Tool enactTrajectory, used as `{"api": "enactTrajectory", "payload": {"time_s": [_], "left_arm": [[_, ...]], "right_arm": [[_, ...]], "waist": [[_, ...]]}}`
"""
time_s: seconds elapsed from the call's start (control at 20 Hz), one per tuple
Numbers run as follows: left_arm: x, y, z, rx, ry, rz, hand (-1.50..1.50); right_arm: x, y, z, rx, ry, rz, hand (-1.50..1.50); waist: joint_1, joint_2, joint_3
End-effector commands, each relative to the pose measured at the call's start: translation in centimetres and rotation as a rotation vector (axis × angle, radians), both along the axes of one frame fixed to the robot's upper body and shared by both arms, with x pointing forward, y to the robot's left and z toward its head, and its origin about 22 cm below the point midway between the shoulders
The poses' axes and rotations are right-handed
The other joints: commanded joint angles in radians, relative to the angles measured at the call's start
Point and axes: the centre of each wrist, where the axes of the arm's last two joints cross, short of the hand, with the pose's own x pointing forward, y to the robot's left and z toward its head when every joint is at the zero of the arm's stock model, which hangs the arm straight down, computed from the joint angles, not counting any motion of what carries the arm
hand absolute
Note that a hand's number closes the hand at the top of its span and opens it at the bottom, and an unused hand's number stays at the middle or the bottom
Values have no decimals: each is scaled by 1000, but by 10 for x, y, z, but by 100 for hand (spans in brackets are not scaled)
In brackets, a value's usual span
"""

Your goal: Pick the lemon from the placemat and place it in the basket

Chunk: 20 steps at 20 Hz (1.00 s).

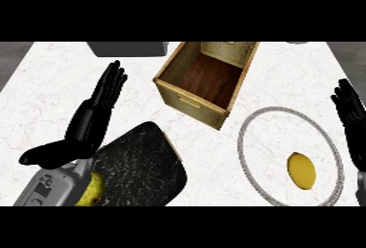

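Observation:
The yellow lemon [301, 170] lies on a round white placemat [271, 140] with a grey rim, at the lower right of the counter. The basket [191, 103], a tan wooden box with a dark brown floor, stands open at the upper middle, just up-left of the placemat. My left hand [93, 116] is open at the left, fingers straight and pointing away, thumb out to the side, well apart from both. At the right edge my right hand [352, 111] rests open with fingers up, just right of the placemat and holding nothing.
A black marbled mat [139, 164] lies at the lower left, partly under my left forearm. A yellow-green fruit [91, 191] lies there, half hidden by the wrist. A grey object [129, 47] sits at the counter's far edge.

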Motion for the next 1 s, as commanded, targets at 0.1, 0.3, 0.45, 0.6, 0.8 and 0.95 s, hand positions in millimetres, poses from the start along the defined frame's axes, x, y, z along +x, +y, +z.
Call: {"api": "enactTrajectory", "payload": {"time_s": [0.1,0.3,0.45,0.6,0.8,0.95], "left_arm": [[-1,44,-16,69,148,231,0],[-7,92,-44,98,370,446,0],[-2,92,-43,103,378,434,0],[12,92,-21,109,382,436,0],[-1,94,-25,117,390,432,0],[4,101,-26,132,383,438,0]], "right_arm": [[-25,-53,8,-48,-36,-201,150],[-37,-50,5,33,-268,-64,150],[-37,-32,-32,-93,-309,-293,-150],[-31,-14,-44,-193,-276,-541,-150],[-43,-44,-21,-313,-187,-772,-150],[-56,-39,-4,-380,-44,-750,-150]], "waist": [[-4,15,-13],[-18,12,-8],[5,22,-13],[7,26,-15],[10,17,-20],[-3,19,-21]]}}
